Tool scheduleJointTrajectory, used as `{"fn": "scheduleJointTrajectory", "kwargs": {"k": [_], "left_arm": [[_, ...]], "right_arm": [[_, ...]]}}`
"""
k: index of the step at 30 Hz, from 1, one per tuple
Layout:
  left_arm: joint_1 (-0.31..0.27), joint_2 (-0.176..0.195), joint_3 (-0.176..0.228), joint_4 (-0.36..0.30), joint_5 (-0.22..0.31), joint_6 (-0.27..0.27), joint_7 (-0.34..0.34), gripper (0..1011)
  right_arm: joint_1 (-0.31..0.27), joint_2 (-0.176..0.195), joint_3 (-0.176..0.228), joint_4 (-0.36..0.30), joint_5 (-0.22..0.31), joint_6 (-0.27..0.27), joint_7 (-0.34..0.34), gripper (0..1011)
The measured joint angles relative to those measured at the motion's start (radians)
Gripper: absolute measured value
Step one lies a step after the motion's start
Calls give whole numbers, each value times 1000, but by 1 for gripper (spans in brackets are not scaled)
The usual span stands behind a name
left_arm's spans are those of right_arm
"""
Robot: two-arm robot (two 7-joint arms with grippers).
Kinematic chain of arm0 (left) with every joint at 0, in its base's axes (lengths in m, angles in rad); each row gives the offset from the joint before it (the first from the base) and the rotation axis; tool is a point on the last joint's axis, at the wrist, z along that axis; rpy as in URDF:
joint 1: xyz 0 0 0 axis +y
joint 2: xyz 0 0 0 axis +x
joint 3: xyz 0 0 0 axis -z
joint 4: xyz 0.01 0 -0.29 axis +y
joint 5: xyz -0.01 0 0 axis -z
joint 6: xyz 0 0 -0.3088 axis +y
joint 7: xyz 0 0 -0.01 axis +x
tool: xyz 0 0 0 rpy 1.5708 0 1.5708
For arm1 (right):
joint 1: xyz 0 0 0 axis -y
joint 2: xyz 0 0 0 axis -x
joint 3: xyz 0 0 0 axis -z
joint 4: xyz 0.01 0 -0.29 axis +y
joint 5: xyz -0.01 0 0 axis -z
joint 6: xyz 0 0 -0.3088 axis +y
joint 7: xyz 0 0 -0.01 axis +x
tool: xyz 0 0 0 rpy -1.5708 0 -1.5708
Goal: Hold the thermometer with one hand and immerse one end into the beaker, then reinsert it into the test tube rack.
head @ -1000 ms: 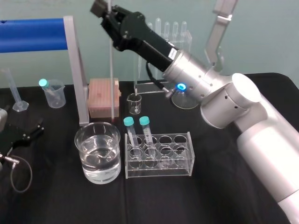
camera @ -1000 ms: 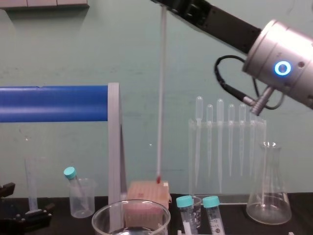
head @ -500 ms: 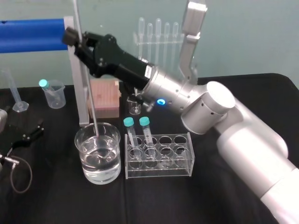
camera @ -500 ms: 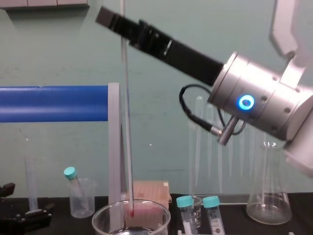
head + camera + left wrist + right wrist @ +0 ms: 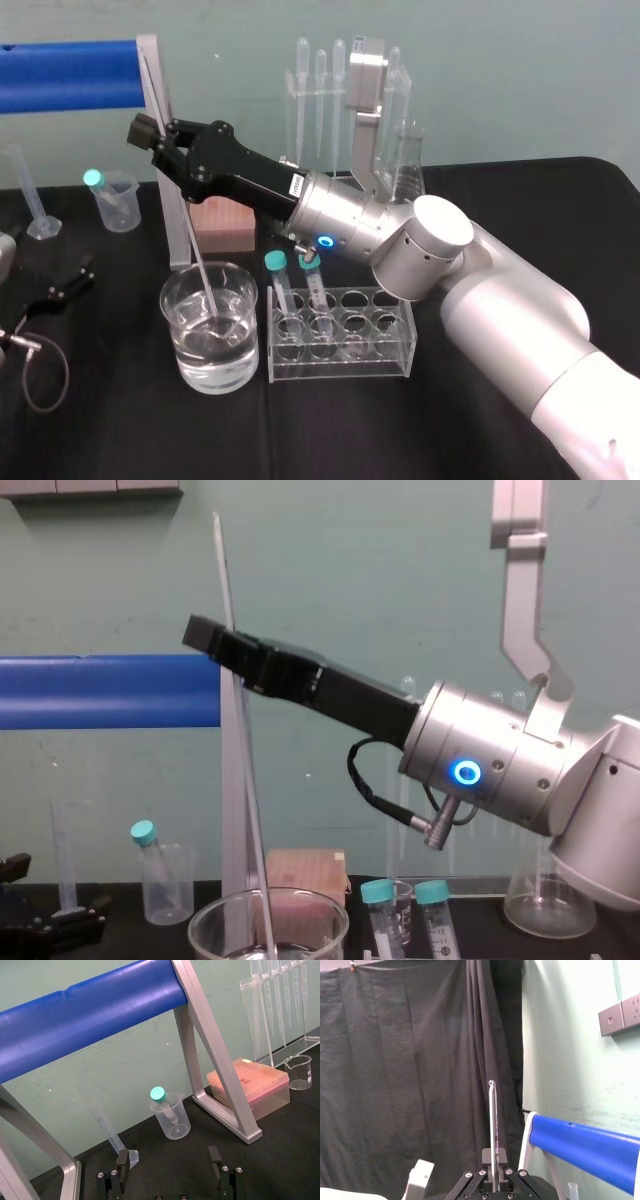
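Note:
My right gripper (image 5: 150, 135) is shut on the thermometer (image 5: 195, 265), a long thin whitish rod, gripping it on its upper part. The rod leans, its upper end above the fingers and its lower end down inside the wide glass beaker (image 5: 165, 295), in the water. From the chest the thermometer (image 5: 223, 580) crosses the gripper (image 5: 215, 640) and runs into the beaker (image 5: 200, 920). The right wrist view has the rod (image 5: 492, 1120) rising from the shut fingers. The tall clear test tube rack (image 5: 300, 90) with pipettes stands at the back. My left gripper (image 5: 169, 1165) rests open at the table's left.
A blue bar on a grey frame (image 5: 65, 75) stands just behind the beaker. A pink tip box (image 5: 225, 215), a small plastic beaker (image 5: 115, 200) and a graduated cylinder (image 5: 30, 195) sit behind. A low clear rack (image 5: 340, 335) with two teal-capped tubes is right of the beaker.
My right arm swung left and came down with the thermometer. Its tip went from above the pink box to the beaker's rim, then down into the water, and the rod now leans.

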Motion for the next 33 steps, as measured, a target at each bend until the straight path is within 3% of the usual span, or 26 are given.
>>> {"fn": "scheduleJointTrajectory", "kwargs": {"k": [23, 33], "left_arm": [[0, 0, 0, 0, 0, 0, 0, 1008], [0, 0, 0, 0, 0, 0, 0, 1008]], "right_arm": [[10, -30, -15, 82, -34, 14, 15, 55], [7, -38, 7, 105, -5, 1, 61, 55]]}}
